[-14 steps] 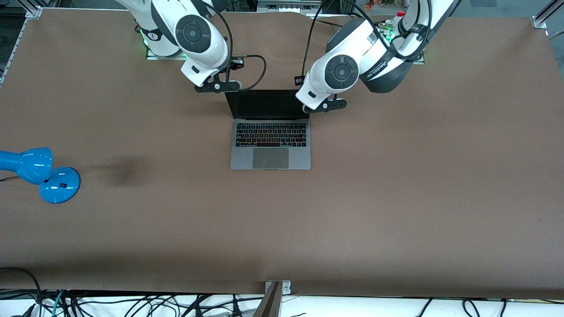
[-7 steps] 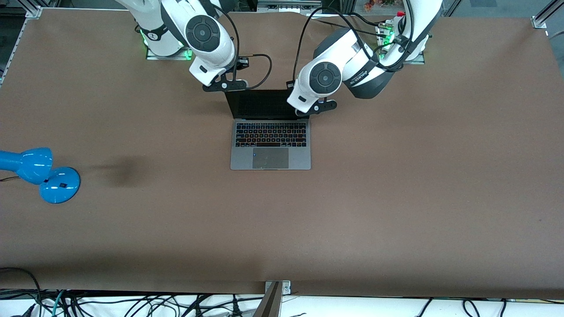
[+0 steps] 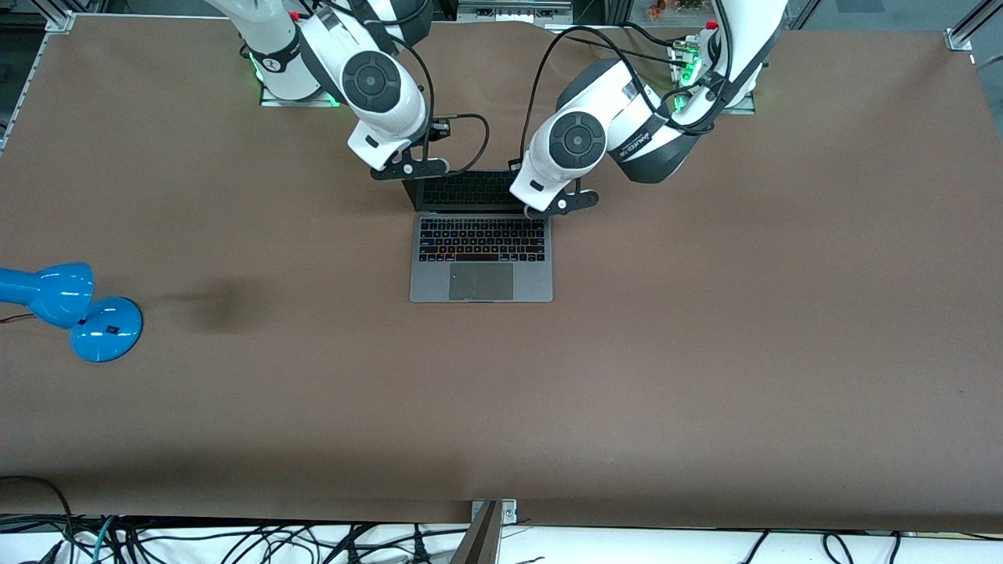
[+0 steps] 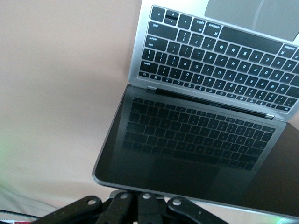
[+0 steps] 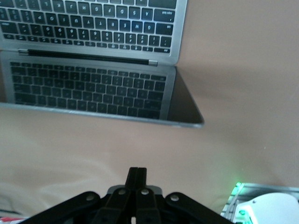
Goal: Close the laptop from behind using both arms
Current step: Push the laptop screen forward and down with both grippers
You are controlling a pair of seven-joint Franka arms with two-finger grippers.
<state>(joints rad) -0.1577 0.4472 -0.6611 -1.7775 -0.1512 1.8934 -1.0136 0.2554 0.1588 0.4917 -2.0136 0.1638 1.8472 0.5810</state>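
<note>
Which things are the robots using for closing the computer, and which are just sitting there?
For the job: the laptop, the left tool and the right tool, both over its lid's top edge.

Just lying about: the blue lamp, the table.

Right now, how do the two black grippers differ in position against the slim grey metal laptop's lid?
The left gripper sits at the laptop lid's top edge; the right gripper is at that edge too. The left gripper is toward the lid's left-arm end, the right gripper toward the other. Both are shut and empty.
</note>
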